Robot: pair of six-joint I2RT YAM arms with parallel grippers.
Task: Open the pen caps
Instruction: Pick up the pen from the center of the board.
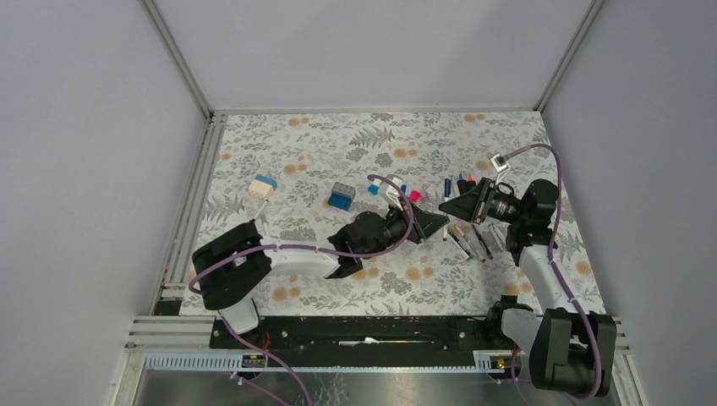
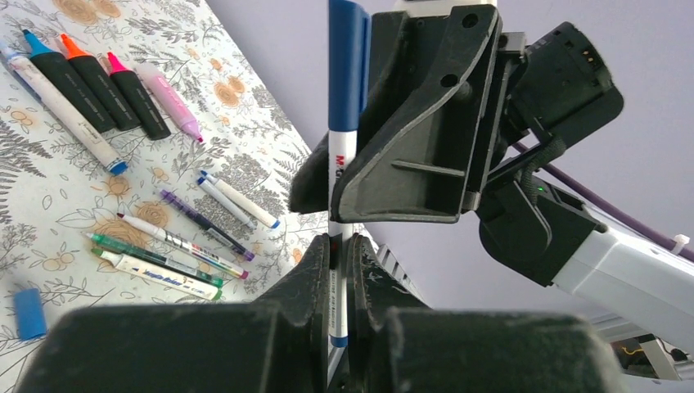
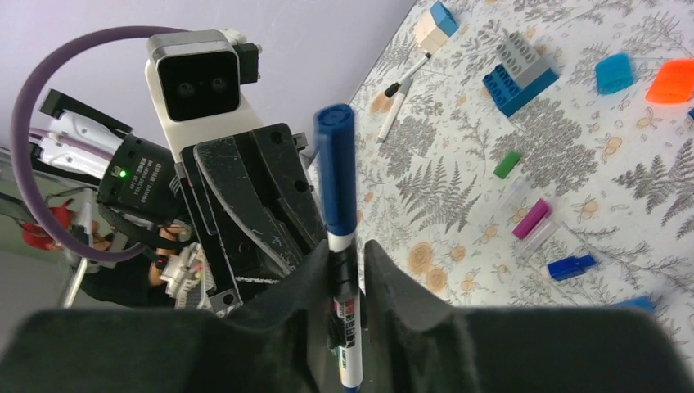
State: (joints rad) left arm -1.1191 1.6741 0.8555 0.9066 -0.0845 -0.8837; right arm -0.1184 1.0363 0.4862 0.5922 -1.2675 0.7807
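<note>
**Two grippers meet on one blue-capped pen**

In the top view, the left arm starts from its base at 7 o'clock, is held well above the table and reaches toward 3 o'clock. The left gripper (image 2: 340,246) is clamped tight on the white barrel of a pen (image 2: 342,160). The right arm climbs from 5 o'clock toward 12, with its wrist bent to 9 o'clock, so the two grippers face each other. The right gripper (image 3: 348,255) has its fingers narrowed to either side of the same barrel, just under the blue cap (image 3: 334,164), which sits on the pen. Whether they press the barrel I cannot tell.

More pens (image 1: 469,241) lie on the floral tablecloth (image 1: 338,135) at 4 o'clock of the meeting point. Loose caps (image 3: 532,219) are scattered toward 10 o'clock, with a blue-and-grey block (image 1: 342,196) farther out the same way. Pale walls (image 1: 363,51) close in the table.
</note>
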